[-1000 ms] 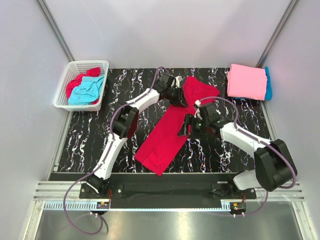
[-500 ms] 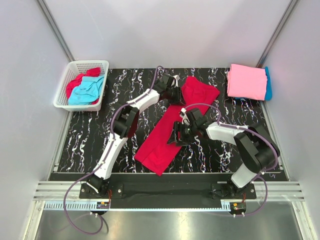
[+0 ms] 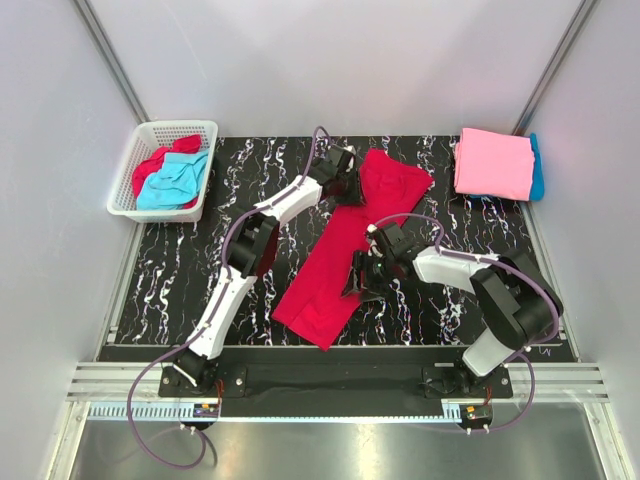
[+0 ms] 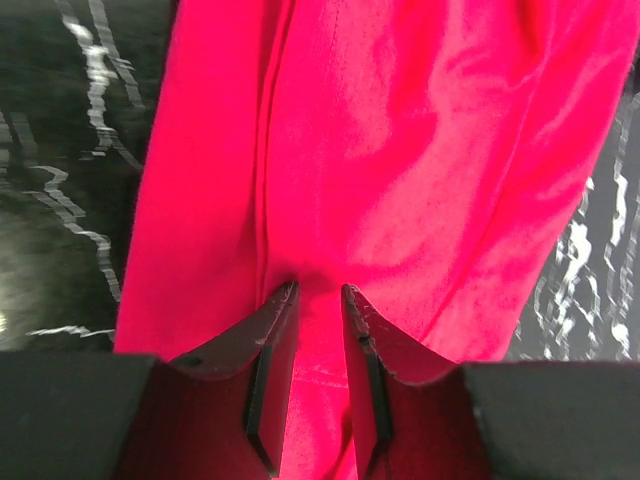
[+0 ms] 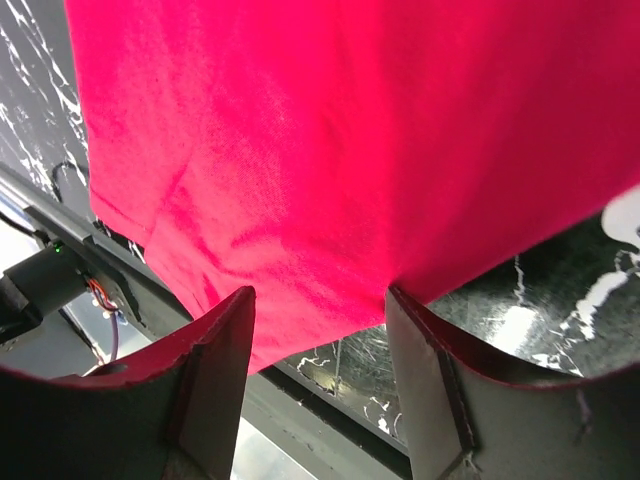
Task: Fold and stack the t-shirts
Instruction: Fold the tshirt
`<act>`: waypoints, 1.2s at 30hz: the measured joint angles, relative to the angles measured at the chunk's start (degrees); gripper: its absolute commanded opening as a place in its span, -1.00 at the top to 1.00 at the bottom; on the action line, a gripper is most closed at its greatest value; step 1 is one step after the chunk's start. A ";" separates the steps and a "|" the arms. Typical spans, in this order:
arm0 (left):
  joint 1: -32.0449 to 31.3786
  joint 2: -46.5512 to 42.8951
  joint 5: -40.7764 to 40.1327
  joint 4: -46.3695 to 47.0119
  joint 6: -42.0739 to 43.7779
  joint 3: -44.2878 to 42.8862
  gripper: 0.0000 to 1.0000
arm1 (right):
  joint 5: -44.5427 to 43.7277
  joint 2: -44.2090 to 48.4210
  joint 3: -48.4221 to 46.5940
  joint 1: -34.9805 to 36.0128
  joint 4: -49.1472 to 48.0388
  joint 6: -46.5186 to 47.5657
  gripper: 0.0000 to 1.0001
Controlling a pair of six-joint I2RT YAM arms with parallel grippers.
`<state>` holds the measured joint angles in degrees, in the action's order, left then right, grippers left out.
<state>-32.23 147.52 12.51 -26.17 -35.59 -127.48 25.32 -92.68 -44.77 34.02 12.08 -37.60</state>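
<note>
A crimson red t-shirt (image 3: pixel 335 265) lies diagonally across the middle of the black marbled table, folded into a long strip. My left gripper (image 3: pixel 340 187) sits at the strip's upper part, its jaws (image 4: pixel 320 290) narrow and shut on a pinch of red cloth. My right gripper (image 3: pixel 360 280) is at the strip's right edge; in the right wrist view it (image 5: pixel 318 295) stands open, with the cloth's edge lying between the fingertips. A folded pink t-shirt (image 3: pixel 492 162) rests on a turquoise blue one (image 3: pixel 537 170) at the back right.
A white lattice basket (image 3: pixel 122 185) at the back left holds a red shirt (image 3: pixel 152 165) and a turquoise shirt (image 3: pixel 175 185). Grey walls enclose the table on three sides. A metal rail (image 3: pixel 320 385) runs along the near edge.
My right gripper has moved nearer and leftward along the red t-shirt's right edge, its jaws narrowing a little. The left gripper has kept its hold and barely moved.
</note>
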 measured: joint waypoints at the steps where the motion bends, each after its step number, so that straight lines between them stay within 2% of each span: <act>1: -0.02 0.00 -1.03 -0.50 0.00 -0.28 0.37 | -0.44 0.13 0.00 0.00 0.35 -0.11 -0.23; 10: 0.26 -0.85 -8.11 -4.15 0.17 -0.72 0.39 | -2.60 0.26 -0.37 0.07 2.19 -1.31 -0.21; 16: 2.93 -3.54 -12.66 -5.99 -1.07 2.82 0.42 | -4.39 -0.66 -2.60 0.11 5.75 -1.11 -0.21; 24: 7.65 -6.05 -15.02 -8.83 -3.52 6.01 0.45 | -6.38 -3.37 -6.84 0.13 9.05 1.03 -0.22; 36: 8.15 -7.45 -18.91 -10.01 -5.88 8.07 0.49 | -8.04 -7.78 -13.53 0.17 15.82 3.91 -0.22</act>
<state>-24.08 140.07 -6.39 -36.18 -41.47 -119.42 17.28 -100.47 -58.30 34.20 27.90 -33.69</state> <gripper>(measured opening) 0.263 0.608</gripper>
